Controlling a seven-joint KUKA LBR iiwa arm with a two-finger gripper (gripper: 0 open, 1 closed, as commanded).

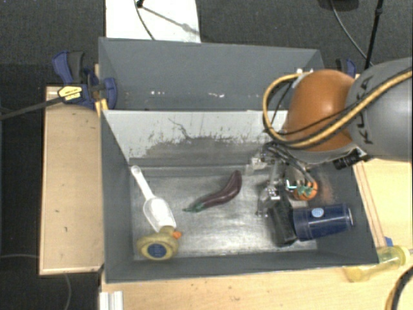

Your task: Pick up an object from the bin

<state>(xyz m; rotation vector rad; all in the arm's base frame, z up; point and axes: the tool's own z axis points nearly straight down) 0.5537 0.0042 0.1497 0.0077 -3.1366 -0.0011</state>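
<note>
In the camera view the grey bin (pixel 193 154) holds a few loose things, well spread out; the arm (pixel 387 108) comes in from the right, with a rounded orange cover (pixel 319 108) at its wrist and looped cables (pixel 276 95) running round that cover; below the cover the gripper (pixel 274 196) hangs low inside the bin, over the right part of the floor; whether it is open or closed I cannot tell, since its lower end merges with the dark things under it, and nothing can be seen held in it.

The things nearest to it lie in the front right corner: a black block (pixel 282 226), lying lengthwise just under and in front of the gripper, and a dark blue can (pixel 322 221) on its side, touching the block's right flank; whether the gripper touches the block cannot be made out.

To the left, near the middle of the floor, lies a purple aubergine (pixel 222 192), curved, its green stem pointing to the front left, apart from the gripper; further left a white scoop (pixel 150 202) lies slantwise along the left wall, handle to the back; at its front end, in the front left corner, sits a yellow round thing (pixel 157 246) with a blue middle, just beside the scoop's bowl.
</note>
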